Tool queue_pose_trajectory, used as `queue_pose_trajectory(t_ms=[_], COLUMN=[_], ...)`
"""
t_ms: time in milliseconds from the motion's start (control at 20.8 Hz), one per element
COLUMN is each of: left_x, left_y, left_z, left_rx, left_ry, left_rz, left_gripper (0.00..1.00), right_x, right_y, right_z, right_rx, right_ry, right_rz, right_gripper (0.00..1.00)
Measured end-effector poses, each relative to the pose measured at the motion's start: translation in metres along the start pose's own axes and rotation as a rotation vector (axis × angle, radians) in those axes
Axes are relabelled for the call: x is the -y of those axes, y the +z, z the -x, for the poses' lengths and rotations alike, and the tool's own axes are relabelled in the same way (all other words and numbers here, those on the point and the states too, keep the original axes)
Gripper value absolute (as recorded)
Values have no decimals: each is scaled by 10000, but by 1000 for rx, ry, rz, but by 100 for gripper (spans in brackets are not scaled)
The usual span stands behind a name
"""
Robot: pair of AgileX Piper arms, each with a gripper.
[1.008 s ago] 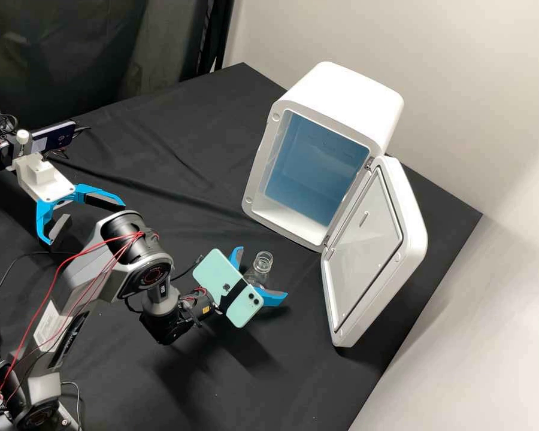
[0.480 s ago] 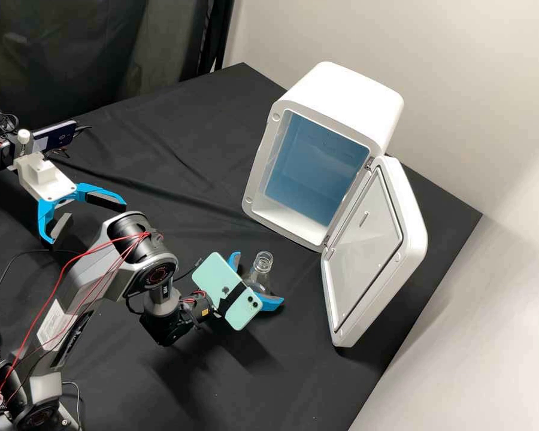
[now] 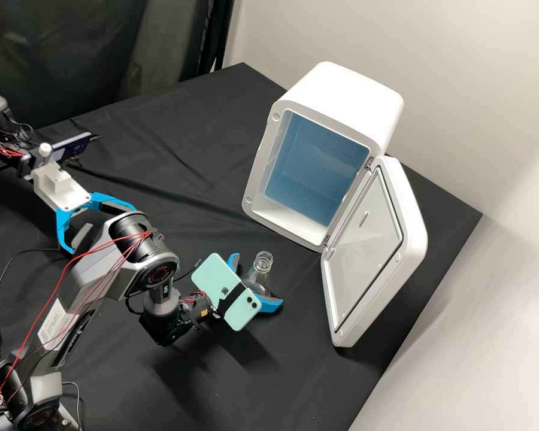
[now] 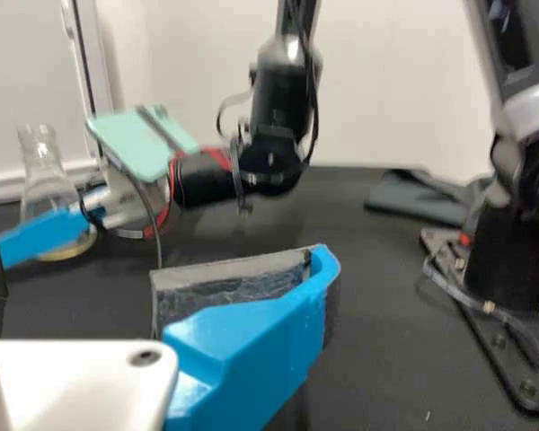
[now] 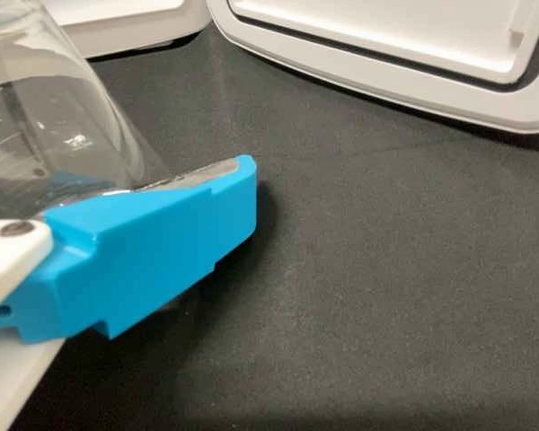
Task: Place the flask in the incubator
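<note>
One tool (image 3: 257, 278) around upright flask (image 3: 262, 263)

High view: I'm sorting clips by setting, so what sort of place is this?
Most likely a laboratory set up for robot trials: a clear flask and a small white incubator with its door open, both on a black-draped bench.

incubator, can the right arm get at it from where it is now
Probably yes: the incubator has its door hanging wide open, and its blue chamber faces the right gripper, shut on the flask, with bare black bench between them.
</note>
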Motion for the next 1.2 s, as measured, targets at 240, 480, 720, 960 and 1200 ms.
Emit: queue_pose_trajectory(t_ms=[240, 480, 720, 960, 1200], left_x=[140, 142, 92, 57, 46], left_y=[-94, -214, -416, -803, -1031], left_z=[-73, -65, -31, 13, 79], left_rx=[-20, -59, -126, -242, -304], left_ry=[-46, -43, -20, 11, 23], left_rz=[-22, -12, -3, 18, 28], left_gripper=[100, 100, 100, 100, 100], right_x=[0, 5, 21, 42, 58], right_y=[0, -5, -24, -44, -60], right_z=[0, -1, -4, -6, -7], right_rx=[0, -1, -3, -7, -11], right_ry=[0, -1, -2, -6, -10], right_rz=[4, 17, 17, 17, 19], right_gripper=[100, 100, 100, 100, 100])
